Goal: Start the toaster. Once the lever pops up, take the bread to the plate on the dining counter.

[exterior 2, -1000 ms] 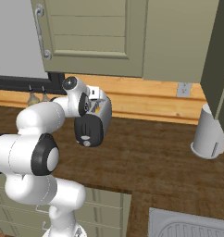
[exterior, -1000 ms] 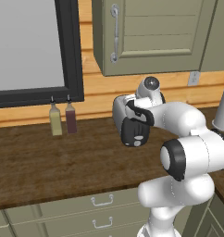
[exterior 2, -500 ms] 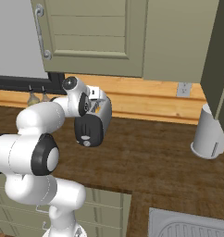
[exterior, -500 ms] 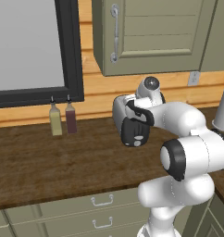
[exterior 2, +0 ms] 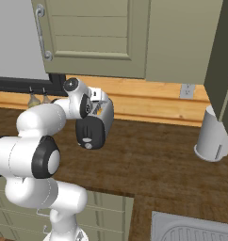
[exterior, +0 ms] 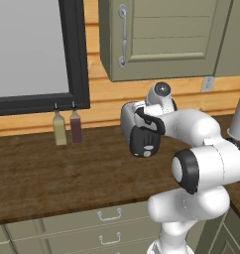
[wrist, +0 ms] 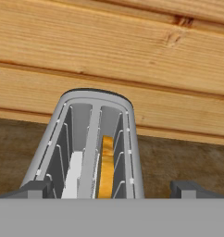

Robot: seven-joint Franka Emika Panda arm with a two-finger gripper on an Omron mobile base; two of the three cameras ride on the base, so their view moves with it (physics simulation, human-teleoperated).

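- Toaster (exterior: 133, 121): stands on the brown wood-grain counter (exterior: 47, 173), close against the plank wall (wrist: 112, 55). Its black end face with the round pale knob (exterior 2: 88, 140) faces the robot in both base views.
- Seen from the hand camera, the toaster (wrist: 93, 143) lies directly below, with both top slots open to view.
- Bread (wrist: 106, 164): sits inside the toaster, in the slot on the right of the hand view, standing on edge. A white piece (wrist: 73, 176) sits in the other slot; what it is cannot be told.
- Gripper (wrist: 111, 189): jaws spread wide, nothing between them. The two dark fingertips (wrist: 33, 189) stand one on each side of the toaster's near end; whether they touch it cannot be told.
- The arm's wrist covers part of the top of the toaster in both base views.
- Two bottles (exterior: 66, 128), one yellowish and one dark red, stand well to the left of the toaster, against the wall beneath a black-framed window (exterior: 75, 54).
- A pale grey cylindrical container (exterior 2: 213, 136) stands well to the right of the toaster on the same counter.
- A grey-green wall cabinet (exterior: 166, 37) hangs above the toaster.
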